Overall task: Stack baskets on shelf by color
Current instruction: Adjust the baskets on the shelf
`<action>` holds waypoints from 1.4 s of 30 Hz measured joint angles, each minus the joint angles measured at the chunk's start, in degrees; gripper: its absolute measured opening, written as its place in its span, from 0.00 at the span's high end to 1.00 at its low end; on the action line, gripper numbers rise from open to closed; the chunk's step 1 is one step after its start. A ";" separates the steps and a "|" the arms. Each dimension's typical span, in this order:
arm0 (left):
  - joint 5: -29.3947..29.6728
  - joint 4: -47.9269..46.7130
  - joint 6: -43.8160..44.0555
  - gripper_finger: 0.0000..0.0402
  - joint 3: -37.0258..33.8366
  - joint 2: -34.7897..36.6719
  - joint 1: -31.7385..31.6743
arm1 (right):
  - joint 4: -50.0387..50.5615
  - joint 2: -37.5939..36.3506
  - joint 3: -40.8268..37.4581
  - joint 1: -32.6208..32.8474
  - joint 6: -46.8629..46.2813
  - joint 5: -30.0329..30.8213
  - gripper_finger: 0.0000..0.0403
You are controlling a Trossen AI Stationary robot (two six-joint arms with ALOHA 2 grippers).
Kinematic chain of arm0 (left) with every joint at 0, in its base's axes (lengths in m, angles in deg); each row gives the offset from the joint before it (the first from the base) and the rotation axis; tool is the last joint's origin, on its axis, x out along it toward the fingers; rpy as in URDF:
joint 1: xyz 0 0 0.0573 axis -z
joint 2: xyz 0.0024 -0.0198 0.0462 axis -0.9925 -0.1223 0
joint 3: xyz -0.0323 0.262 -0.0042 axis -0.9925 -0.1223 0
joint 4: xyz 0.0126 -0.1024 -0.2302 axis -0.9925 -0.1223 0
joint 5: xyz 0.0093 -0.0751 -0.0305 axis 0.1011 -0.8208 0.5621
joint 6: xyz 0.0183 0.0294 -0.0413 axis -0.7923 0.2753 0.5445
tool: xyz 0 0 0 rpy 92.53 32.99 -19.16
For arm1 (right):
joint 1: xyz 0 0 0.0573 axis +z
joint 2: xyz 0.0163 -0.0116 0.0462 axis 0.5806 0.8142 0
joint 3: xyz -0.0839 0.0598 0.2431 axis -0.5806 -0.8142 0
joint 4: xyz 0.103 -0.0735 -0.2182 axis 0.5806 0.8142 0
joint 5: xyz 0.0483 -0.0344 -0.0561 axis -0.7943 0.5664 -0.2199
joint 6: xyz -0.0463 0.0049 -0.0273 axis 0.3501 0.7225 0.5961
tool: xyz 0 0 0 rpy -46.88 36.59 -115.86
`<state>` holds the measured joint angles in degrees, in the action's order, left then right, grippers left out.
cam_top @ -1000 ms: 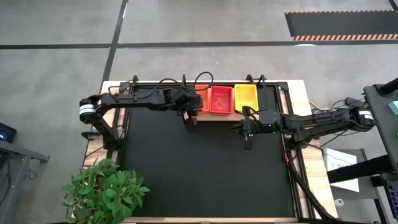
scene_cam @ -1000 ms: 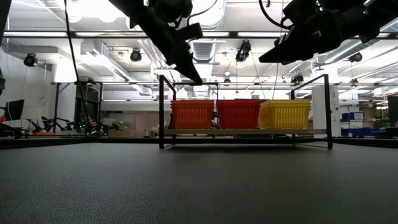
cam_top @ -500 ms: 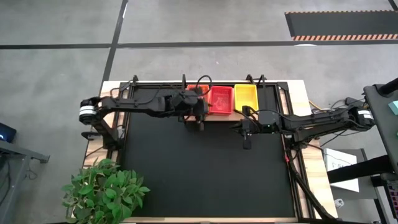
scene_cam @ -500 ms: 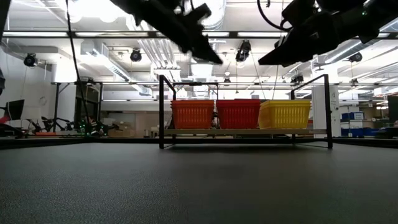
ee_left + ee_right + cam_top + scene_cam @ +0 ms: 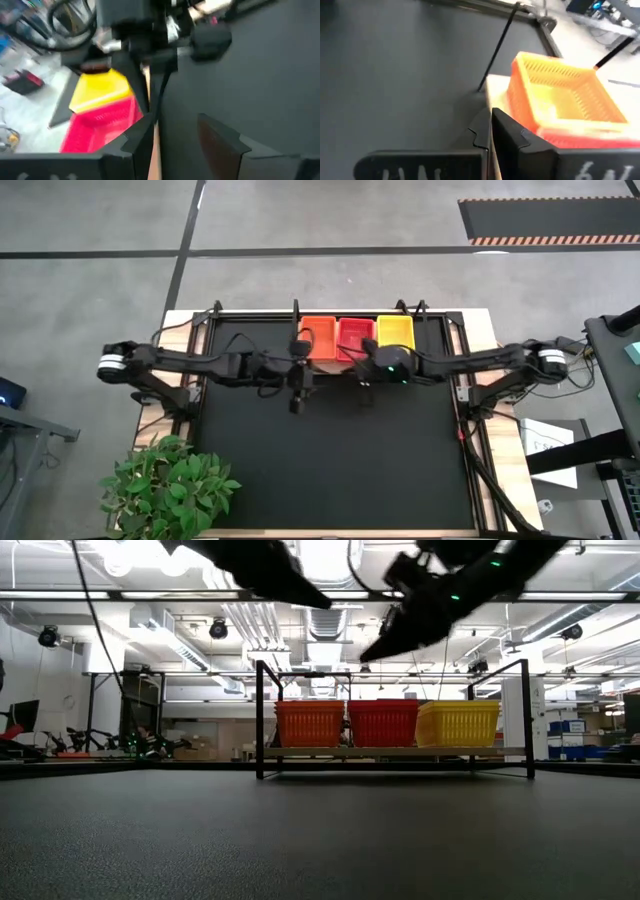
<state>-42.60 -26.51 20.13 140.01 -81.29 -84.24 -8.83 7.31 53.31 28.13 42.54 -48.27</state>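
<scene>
Baskets sit in a row on the wooden shelf (image 5: 357, 366) at twelve o'clock on the black mat (image 5: 330, 450): orange basket (image 5: 319, 338), red basket (image 5: 355, 336), yellow basket (image 5: 395, 332), all ribbed mesh plastic. We see the left gripper (image 5: 298, 392) at the shelf's seven o'clock, fingers parted and empty. The right gripper (image 5: 367, 375) hangs before the red basket; we cannot tell its opening. A potted plant (image 5: 170, 485) stands at seven o'clock.

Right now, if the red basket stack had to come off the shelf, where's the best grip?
Probably the front short rim of the red basket stack, pinched from above. It sits tight between the orange stack and the yellow stack, so its long sides are blocked; only the open top and front wall are free.
</scene>
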 joint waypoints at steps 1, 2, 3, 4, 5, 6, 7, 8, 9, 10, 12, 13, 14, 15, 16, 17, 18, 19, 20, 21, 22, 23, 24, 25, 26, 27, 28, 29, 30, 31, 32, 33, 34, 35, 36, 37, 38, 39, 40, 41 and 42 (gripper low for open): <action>0.18 2.15 0.08 0.66 -1.63 1.44 0.19 | 1.11 1.34 2.32 -0.57 0.61 -0.01 0.98; 0.17 3.96 0.09 0.66 -3.24 3.01 0.35 | 3.03 2.63 4.64 -1.24 1.07 -0.01 0.98; 0.16 5.10 0.07 0.66 -4.90 4.49 0.51 | 5.44 4.25 6.99 -1.69 1.69 -0.01 0.98; 0.16 6.73 0.05 0.66 -6.41 6.02 0.55 | 7.34 5.81 9.41 -2.20 2.28 0.01 0.98; 0.12 8.35 0.04 0.66 -7.77 7.51 0.60 | 9.04 7.15 11.77 -2.83 2.85 -0.01 0.98; 0.12 9.32 0.02 0.66 -9.25 8.84 0.59 | 11.30 8.71 14.01 -3.26 3.71 -0.01 0.98; 0.16 10.30 -0.10 0.66 -10.59 10.14 0.50 | 12.76 10.36 16.21 -3.64 4.38 0.00 0.98; 0.35 11.43 -0.35 0.66 -11.79 11.34 0.49 | 13.48 11.70 18.53 -4.28 5.30 -0.03 0.98; 0.60 12.48 -0.98 0.66 -12.94 12.42 0.49 | 14.71 13.23 20.63 -4.82 6.06 -0.18 0.98; 0.91 13.82 -1.67 0.66 -14.00 13.39 0.46 | 16.06 15.15 22.64 -5.16 6.93 -0.24 0.98; 0.99 15.61 -2.94 0.66 -15.78 15.49 0.49 | 17.24 18.40 26.65 -6.57 8.20 -1.55 0.98; 1.09 15.89 -3.22 0.66 -16.46 16.20 0.49 | 18.29 20.44 28.59 -6.98 8.63 -1.90 0.98; 1.32 17.16 -3.47 0.66 -17.00 16.74 0.51 | 19.37 22.10 30.55 -7.64 9.03 -2.69 0.98; 1.54 17.80 -3.74 0.66 -17.68 17.53 0.51 | 20.42 23.79 32.51 -8.21 9.39 -3.02 0.98; 1.80 17.54 -4.07 0.66 -18.38 18.23 0.49 | 21.52 25.51 34.31 -8.63 9.82 -3.03 0.98; 1.84 17.91 -4.40 0.66 -18.65 18.75 0.49 | 22.49 26.94 35.99 -9.12 10.05 -3.06 0.98; 1.84 18.37 -4.44 0.66 -18.85 19.30 0.49 | 23.70 28.28 37.45 -9.66 10.16 -3.07 0.98; 1.87 18.11 -4.46 0.66 -19.24 19.86 0.49 | 25.31 29.66 38.79 -10.01 10.25 -3.28 0.98; 1.93 18.01 -4.46 0.66 -19.34 20.23 0.49 | 26.70 30.87 39.93 -10.36 10.25 -4.05 0.98; 1.93 18.25 -4.46 0.66 -19.35 20.41 0.49 | 28.14 31.83 40.90 -10.74 10.25 -5.45 0.98; 1.95 18.17 -4.46 0.66 -19.41 20.56 0.49 | 29.65 32.66 41.56 -10.92 10.25 -6.83 0.98; 1.97 18.11 -4.46 0.66 -19.45 20.71 0.49 | 30.57 33.16 42.01 -10.97 10.27 -8.02 0.98; 1.98 18.16 -4.46 0.66 -19.45 20.83 0.49 | 30.81 33.44 42.38 -10.96 10.40 -9.02 0.98; 1.98 18.24 -4.46 0.66 -19.41 20.89 0.49 | 31.21 33.57 42.62 -10.87 10.86 -9.73 0.98; 2.00 18.36 -4.44 0.66 -19.35 20.91 0.49 | 31.71 33.58 42.71 -10.77 11.21 -10.14 0.98; 2.00 18.33 -4.43 0.66 -19.34 20.93 0.49 | 32.03 33.56 42.72 -10.57 11.39 -10.25 0.98; 2.00 18.29 -4.43 0.66 -19.34 20.93 0.49 | 32.10 33.56 42.72 -10.33 11.49 -10.26 0.98; 2.00 18.34 -4.43 0.66 -19.34 20.87 0.49 | 32.12 33.53 42.68 -10.24 11.73 -10.19 0.98; 2.00 18.38 -4.43 0.66 -19.34 20.86 0.49 | 32.24 33.44 42.63 -10.16 11.88 -10.12 0.98; 2.00 18.45 -4.45 0.66 -19.34 20.81 0.49 | 32.40 33.28 42.63 -10.14 12.36 -10.08 0.98; 2.02 18.63 -4.46 0.66 -19.34 20.67 0.49 | 32.68 33.06 42.85 -10.16 12.45 -10.08 0.98; 2.01 18.69 -4.46 0.66 -19.34 20.57 0.49 | 32.67 32.68 43.02 -10.18 12.63 -10.05 0.98; 2.05 18.62 -4.46 0.66 -19.34 20.48 0.49 | 33.03 32.26 43.10 -10.18 12.99 -10.04 0.98; 2.18 18.63 -4.46 0.66 -19.34 20.42 0.49 | 33.73 31.81 43.16 -10.18 13.74 -10.05 0.98; 2.51 18.62 -4.42 0.66 -19.34 20.42 0.49 | 34.39 31.14 43.16 -10.18 14.43 -10.05 0.98; 3.08 18.58 -3.75 0.66 -19.34 20.42 0.50 | 35.10 30.56 43.16 -10.18 14.93 -10.05 0.98; 3.61 18.48 -2.15 0.66 -19.34 20.45 0.52 | 35.47 30.12 43.16 -10.18 15.37 -10.09 0.98; 3.81 18.13 0.07 0.66 -19.34 20.49 0.53 | 35.49 29.68 43.16 -10.14 15.42 -10.25 0.98; 3.81 17.91 2.39 0.66 -19.42 20.51 0.53 | 35.39 29.21 43.16 -10.08 15.42 -10.78 0.98; 3.81 17.92 5.04 0.66 -19.54 20.55 0.61 | 35.27 29.03 43.16 -10.05 15.39 -11.51 0.98; 3.81 18.07 7.45 0.66 -19.73 20.56 0.62 | 34.87 28.99 43.16 -10.05 15.30 -12.32 0.98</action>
<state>-38.78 -8.44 27.58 120.28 -60.74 -83.62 26.04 36.30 96.47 18.08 57.84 -60.59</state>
